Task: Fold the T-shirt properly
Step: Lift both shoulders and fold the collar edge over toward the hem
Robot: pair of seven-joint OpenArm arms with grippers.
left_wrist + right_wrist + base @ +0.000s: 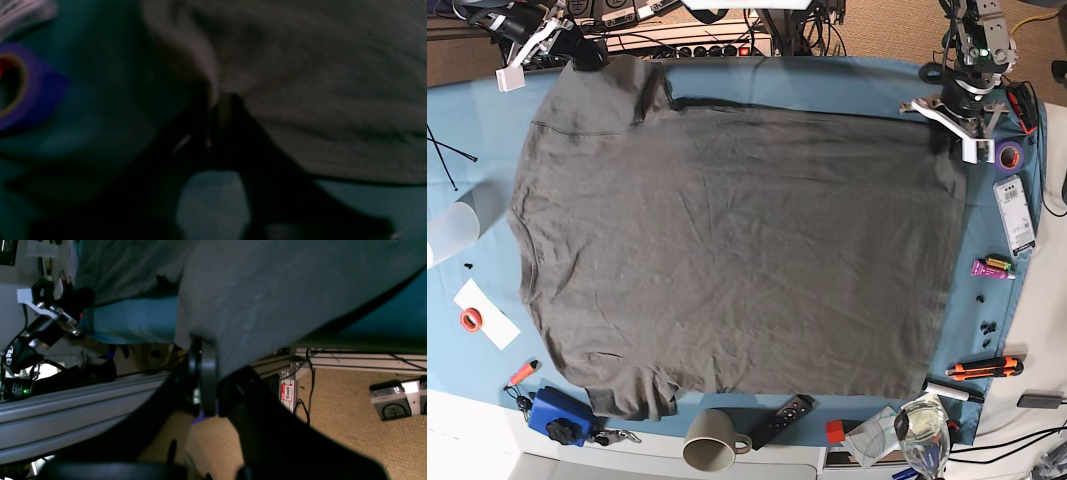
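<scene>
The dark grey T-shirt (737, 250) lies spread flat over most of the blue table cloth (827, 78). My left gripper (949, 140) sits at the shirt's far right corner. In the left wrist view its fingertips (233, 103) are closing around a raised fold of the T-shirt (317, 83). My right gripper (582, 55) is at the far left corner by the sleeve. In the right wrist view the right gripper (204, 351) is shut on the edge of the T-shirt (267, 290), which drapes over it.
A purple tape roll (1009, 155) lies just right of my left gripper. A white device (1014, 215), a box cutter (985, 368), a glass (919, 430), a remote (782, 418), a mug (712, 452) and a blue object (557, 412) ring the shirt.
</scene>
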